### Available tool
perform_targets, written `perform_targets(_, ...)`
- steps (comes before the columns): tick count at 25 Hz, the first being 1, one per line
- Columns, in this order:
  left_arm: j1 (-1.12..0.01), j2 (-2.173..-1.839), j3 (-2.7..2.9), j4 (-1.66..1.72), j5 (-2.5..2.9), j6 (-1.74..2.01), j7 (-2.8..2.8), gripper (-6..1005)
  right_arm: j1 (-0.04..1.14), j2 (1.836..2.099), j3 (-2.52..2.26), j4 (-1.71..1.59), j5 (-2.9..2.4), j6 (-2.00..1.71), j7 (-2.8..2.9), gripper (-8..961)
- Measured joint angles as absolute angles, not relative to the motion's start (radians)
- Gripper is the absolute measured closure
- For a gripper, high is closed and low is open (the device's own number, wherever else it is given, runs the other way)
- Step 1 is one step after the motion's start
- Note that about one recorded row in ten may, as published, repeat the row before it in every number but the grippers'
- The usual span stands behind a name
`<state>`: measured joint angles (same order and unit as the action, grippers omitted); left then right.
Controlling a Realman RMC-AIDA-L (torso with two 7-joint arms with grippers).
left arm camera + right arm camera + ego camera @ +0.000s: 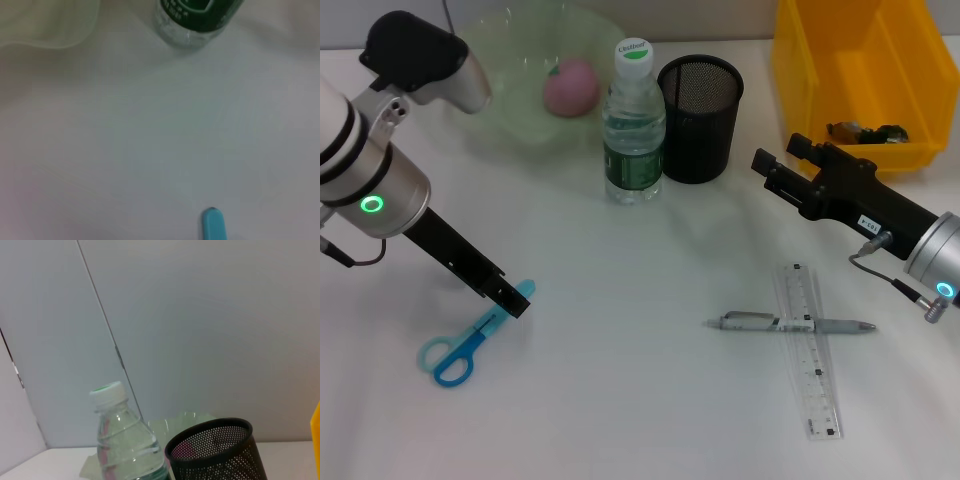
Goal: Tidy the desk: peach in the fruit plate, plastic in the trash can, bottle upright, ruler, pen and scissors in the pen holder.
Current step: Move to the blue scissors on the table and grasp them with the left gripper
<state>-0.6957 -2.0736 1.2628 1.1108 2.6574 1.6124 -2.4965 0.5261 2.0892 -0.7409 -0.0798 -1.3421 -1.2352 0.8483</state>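
The left gripper (510, 298) is reaching down to the white desk (640, 400), its tip resting at the blade end of the blue scissors (470, 340), which are lying flat near the robot's left side; whether its fingers are apart or together cannot be told. To do this step well, the gripper probably needs to close squarely across the thin blades, then lift straight up so the handles are not dragging. The black mesh pen holder (700, 118) is standing well apart, farther back, just beside the upright water bottle (633, 125), which could be knocked over on the way in. The peach (570, 86) is already sitting in the pale green fruit plate (510, 110). The right gripper (775, 165) is hovering near the yellow trash can (850, 80), its fingers partly open. The pen (795, 324) is lying across the clear ruler (810, 350), touching it, still waiting.
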Motion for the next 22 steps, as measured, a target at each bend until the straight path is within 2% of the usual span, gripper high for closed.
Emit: perform_targets(22,-0.744,-2.080,1.411,1.122,2.665,1.619,-2.605,193,0.522,2.090,-0.741,-0.077,-1.342,-1.233,0.848,301)
